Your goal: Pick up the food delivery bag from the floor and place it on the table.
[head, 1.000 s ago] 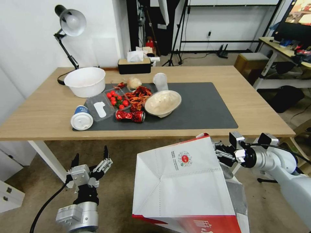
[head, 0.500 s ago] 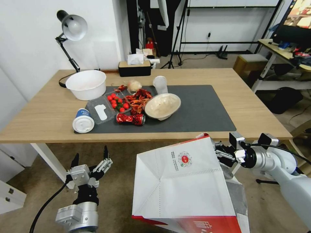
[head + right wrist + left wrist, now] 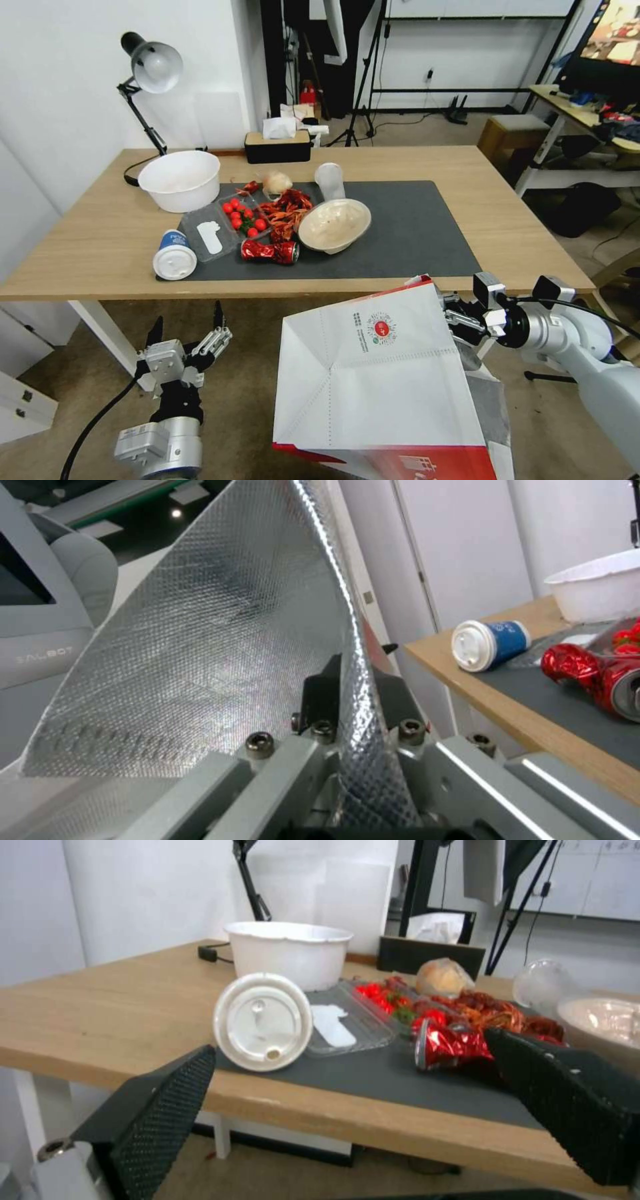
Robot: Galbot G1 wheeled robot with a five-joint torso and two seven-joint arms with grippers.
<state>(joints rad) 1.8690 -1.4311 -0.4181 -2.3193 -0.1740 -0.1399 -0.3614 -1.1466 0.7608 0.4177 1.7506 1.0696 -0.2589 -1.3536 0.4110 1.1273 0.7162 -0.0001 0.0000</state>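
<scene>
Since a second ago the whole head view has slid down a little, so the camera has moved; the bag and both grippers sit at the same spots in the frame.

The food delivery bag (image 3: 383, 380) hangs at the lower centre-right of the head view, off the floor (image 3: 87, 387) and just below the near edge of the table (image 3: 513, 233). It tilts with its white side panel and round red logo facing up, likely because it is carried by one edge of its mouth alone. The right gripper (image 3: 448, 319), at the bag's upper right corner, is clamped on that rim: the right wrist view shows the silver foil lining (image 3: 220, 630) pinched between two closed black fingers (image 3: 319, 700). The right arm reaches in from the lower right, its wrist roughly level and pointing left.

The left gripper (image 3: 188, 330) is parked at the lower left of the head view, pointing up toward the table's edge, jaws spread wide and empty. Its wrist view looks between its pads (image 3: 160, 1110) at a tipped paper cup (image 3: 263, 1021) and a crushed red can (image 3: 453, 1045) on the dark mat (image 3: 373, 1075).
</scene>
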